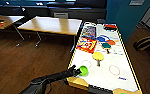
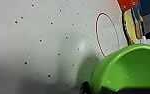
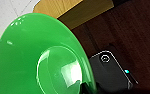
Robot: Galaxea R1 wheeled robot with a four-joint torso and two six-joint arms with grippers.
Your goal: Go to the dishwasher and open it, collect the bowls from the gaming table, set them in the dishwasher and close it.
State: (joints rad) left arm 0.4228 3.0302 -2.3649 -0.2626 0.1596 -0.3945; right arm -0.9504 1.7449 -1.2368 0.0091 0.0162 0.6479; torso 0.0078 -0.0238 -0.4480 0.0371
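Bowls are both at the robot: the wide green bowl [image 3: 38, 57] sits against the right arm's fingers, apparently pinched by its rim, while the smaller lime bowl [image 1: 83, 70] is pinched at the left fingers [image 1: 77, 72] above the white worktop's [image 1: 108, 77] near corner.

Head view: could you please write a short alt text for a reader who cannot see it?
The robot's left gripper holds a small lime bowl at the near left corner of a white gaming table with a yellow edge. Further along the table lie a yellow paddle, other paddles and board games. Wooden desks stand behind on a dark wooden floor.
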